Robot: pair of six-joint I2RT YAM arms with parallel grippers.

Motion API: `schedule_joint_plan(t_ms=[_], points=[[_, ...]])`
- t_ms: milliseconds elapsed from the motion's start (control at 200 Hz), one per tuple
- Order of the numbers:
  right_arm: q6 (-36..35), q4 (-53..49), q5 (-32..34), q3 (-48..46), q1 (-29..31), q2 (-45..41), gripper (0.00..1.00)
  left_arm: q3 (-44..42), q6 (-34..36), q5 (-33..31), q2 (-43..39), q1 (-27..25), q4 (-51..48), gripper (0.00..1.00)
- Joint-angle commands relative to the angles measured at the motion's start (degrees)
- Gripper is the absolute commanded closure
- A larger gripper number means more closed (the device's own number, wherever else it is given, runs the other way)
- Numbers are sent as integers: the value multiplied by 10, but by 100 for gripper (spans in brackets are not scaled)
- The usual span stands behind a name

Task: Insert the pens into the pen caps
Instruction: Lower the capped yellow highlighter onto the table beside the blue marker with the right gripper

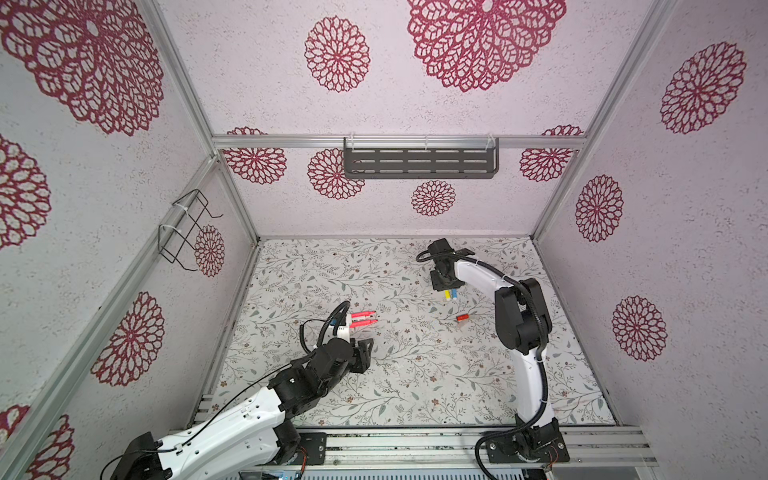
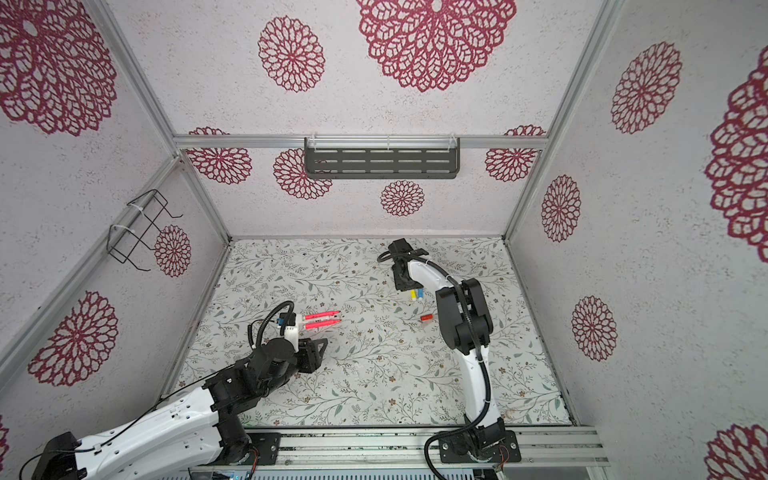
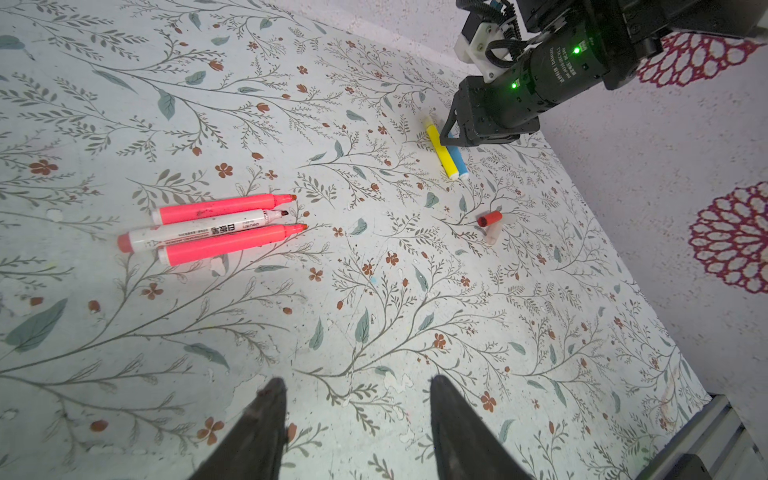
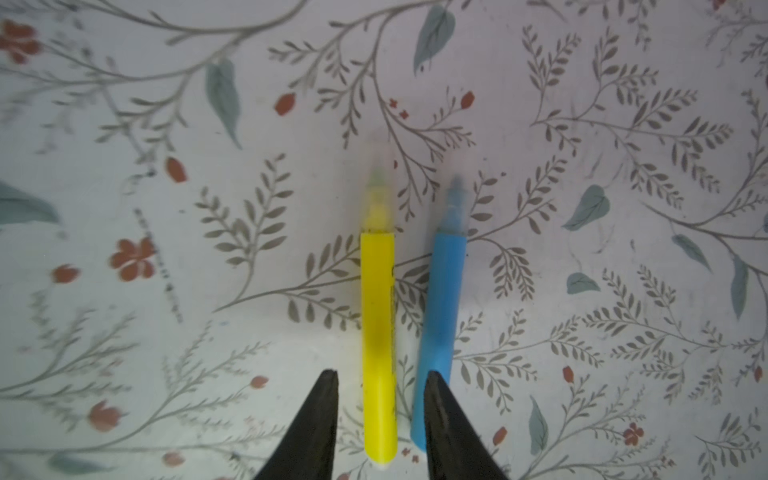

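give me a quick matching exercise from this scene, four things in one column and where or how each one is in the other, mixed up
1 yellow pen
2 red cap
3 white marker
4 left gripper

a lying between two pink pens
b open, nothing in it
c beside the blue pen, by the right gripper
d next to a pale cap, apart from every pen

Pairs: 1-c, 2-d, 3-a, 4-b
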Motion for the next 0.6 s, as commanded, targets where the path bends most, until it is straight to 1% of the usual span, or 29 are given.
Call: schedule_joint_plan(t_ms=[0, 190, 280, 400, 595], points=[[-12, 41, -33, -2, 7, -41, 63, -1, 2, -3, -8, -4, 13, 42], [-15, 30, -110, 29, 7, -2, 62, -2, -3, -3, -12, -4, 7, 42], [-17, 11, -134, 63, 5, 26, 62, -3, -4, -3, -15, -4, 5, 42], [-7, -24, -137, 110, 1, 64, 62, -4, -5, -4, -19, -4, 4, 42], [15, -58, -131, 144, -9, 98, 62, -8, -6, -6, -26, -4, 1, 42]])
